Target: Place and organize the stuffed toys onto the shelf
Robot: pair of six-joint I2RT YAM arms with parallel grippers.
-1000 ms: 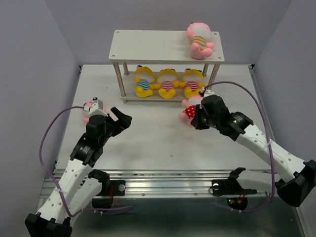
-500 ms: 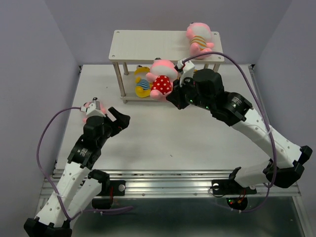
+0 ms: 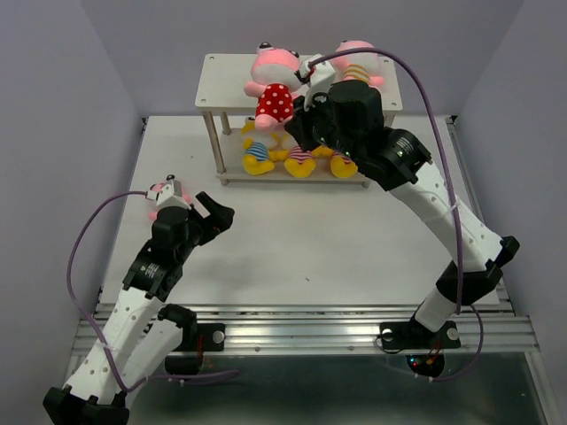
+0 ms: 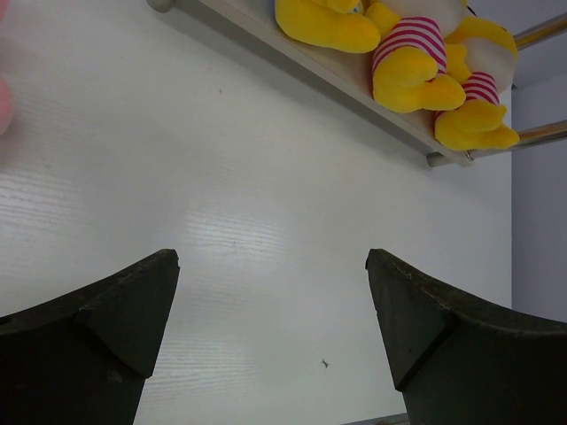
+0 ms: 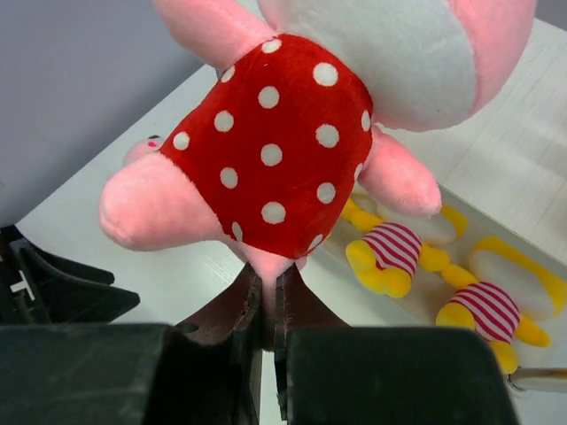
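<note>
The shelf stands at the back of the table. A pink stuffed toy in a striped outfit lies at the right end of its top board. Three yellow toys sit on the lower tier. My right gripper is shut on the leg of a pink toy in a red polka-dot outfit, holding it at the front edge of the top board. My left gripper stands open over bare table. Another pink toy lies behind the left arm.
Grey walls close in the white table at the back and on both sides. The shelf's thin legs stand near the back edge. A metal rail carries both arm bases at the near edge.
The right arm has lifted the polka-dot toy from the table in front of the shelf up and left to the top board. The left arm has barely moved.
</note>
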